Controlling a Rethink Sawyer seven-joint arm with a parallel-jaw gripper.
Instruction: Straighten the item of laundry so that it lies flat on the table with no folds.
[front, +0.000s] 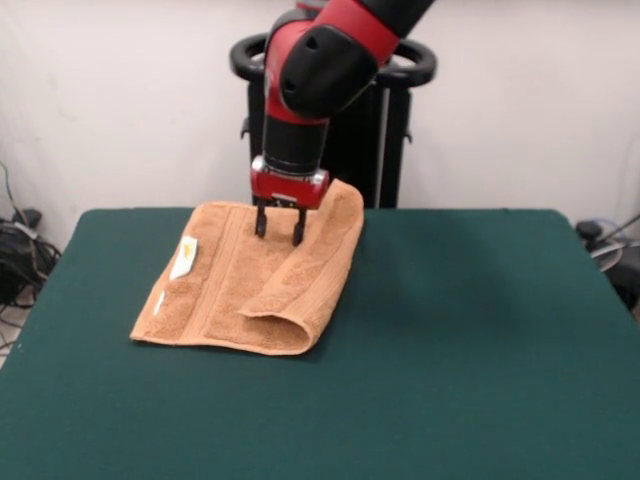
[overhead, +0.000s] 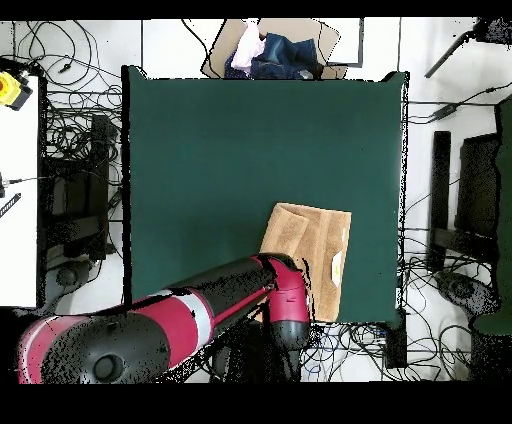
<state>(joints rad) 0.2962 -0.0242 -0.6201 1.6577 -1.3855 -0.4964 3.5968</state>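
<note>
The arm (front: 320, 60) has glossy red shells with rounded black joint housings. A black cylindrical wrist leads to a red block, and the end effector (front: 279, 228) has two thin black fingers (front: 261, 221).

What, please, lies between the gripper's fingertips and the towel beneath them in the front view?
Nothing separate: the gripper is open, its two dark fingers pointing down onto the towel. Whether they touch the cloth or hover just above it cannot be told.
</note>
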